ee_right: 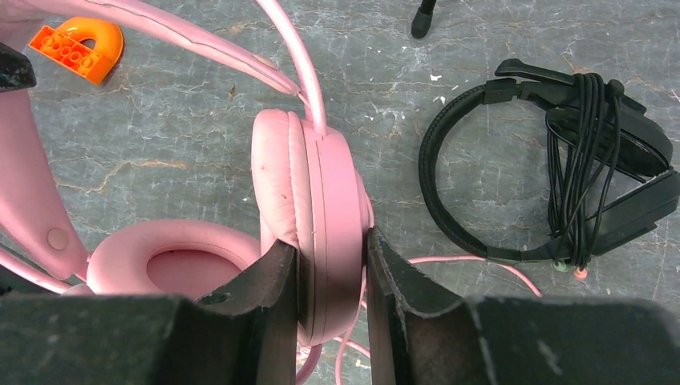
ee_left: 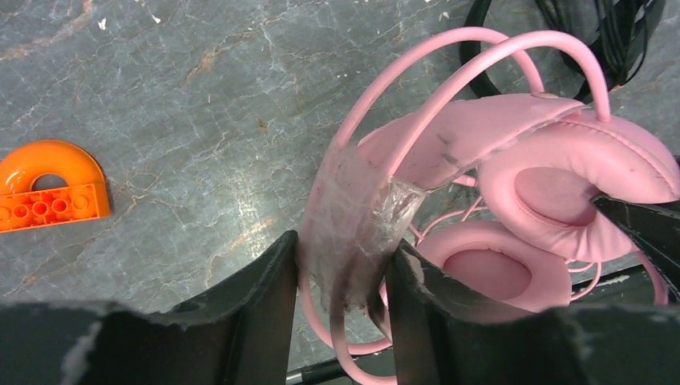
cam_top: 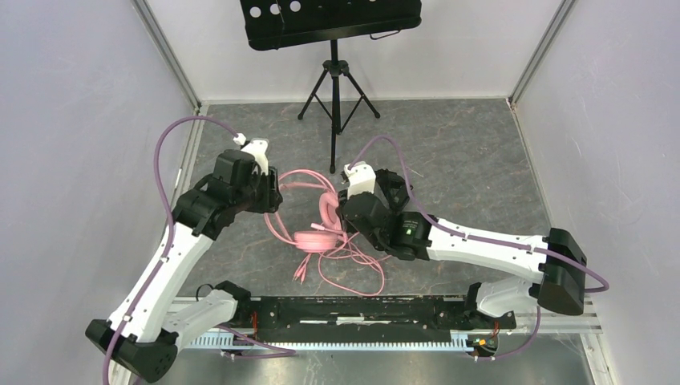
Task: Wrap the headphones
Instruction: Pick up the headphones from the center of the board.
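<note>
The pink headphones [cam_top: 321,233] are held up above the table between both arms. My left gripper [ee_left: 341,277] is closing on their headband [ee_left: 361,216], at a part covered in clear film. My right gripper [ee_right: 330,281] is shut on one pink ear cup [ee_right: 317,192], which stands on edge; the other cup [ee_right: 172,257] is beside it. The long pink cable [cam_top: 353,265] lies loose in loops on the near side of the cups. The black headphones [ee_right: 561,168] lie to the right in the right wrist view, their thin cable wound around one cup. In the top view the right arm partly hides them.
A black tripod music stand [cam_top: 333,88] stands at the back centre; one foot [ee_right: 422,20] shows in the right wrist view. An orange arched brick [ee_left: 48,188] lies on the grey floor left of the headband. Pale walls close in both sides.
</note>
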Motion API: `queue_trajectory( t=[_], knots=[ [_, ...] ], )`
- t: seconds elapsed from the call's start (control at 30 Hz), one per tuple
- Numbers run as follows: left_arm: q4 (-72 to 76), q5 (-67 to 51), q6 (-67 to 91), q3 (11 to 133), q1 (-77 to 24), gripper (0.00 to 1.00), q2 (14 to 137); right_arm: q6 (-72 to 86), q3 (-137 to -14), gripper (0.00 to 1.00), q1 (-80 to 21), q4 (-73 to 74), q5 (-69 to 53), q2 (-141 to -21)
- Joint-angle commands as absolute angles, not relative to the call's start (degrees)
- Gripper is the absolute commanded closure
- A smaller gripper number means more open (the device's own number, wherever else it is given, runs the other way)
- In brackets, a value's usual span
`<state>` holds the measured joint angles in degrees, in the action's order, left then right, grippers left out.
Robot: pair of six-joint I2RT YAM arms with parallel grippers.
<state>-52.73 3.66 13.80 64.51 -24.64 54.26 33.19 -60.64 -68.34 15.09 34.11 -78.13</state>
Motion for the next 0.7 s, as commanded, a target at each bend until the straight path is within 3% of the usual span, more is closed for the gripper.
queue_trajectory(
  t=[0.0,0.1,0.17,0.3,0.6,0.67],
  knots=[
    [-49.45,7.58,11.21,63.56,-24.74,0.54,55.66,33.58,-63.12,1.0,-68.25,7.49,33.26,-76.87],
    [-49.3,7.31,10.81,63.12,-24.7,0.75,56.42,33.51,-61.33,0.99,-67.81,5.99,33.05,-75.84],
    [-48.95,6.22,10.89,62.81,-24.7,0.82,56.52,32.97,-59.95,0.96,-67.55,4.29,32.09,-74.84],
    [-46.39,3.37,11.9,61.53,-24.7,0.98,55.49,29.69,-56.35,0.8,-67.41,-0.3,29.64,-71.33],
    [-42.14,0.27,16.1,60.31,-24.7,0.98,49.66,14.3,-38.36,0.14,-67.5,-10.97,17.42,-49.17],
    [-41.73,0.26,16.0,61.34,-24.7,0.98,49.0,10.83,-36.42,0.06,-67.49,-10.44,14.19,-44.27]
  ],
)
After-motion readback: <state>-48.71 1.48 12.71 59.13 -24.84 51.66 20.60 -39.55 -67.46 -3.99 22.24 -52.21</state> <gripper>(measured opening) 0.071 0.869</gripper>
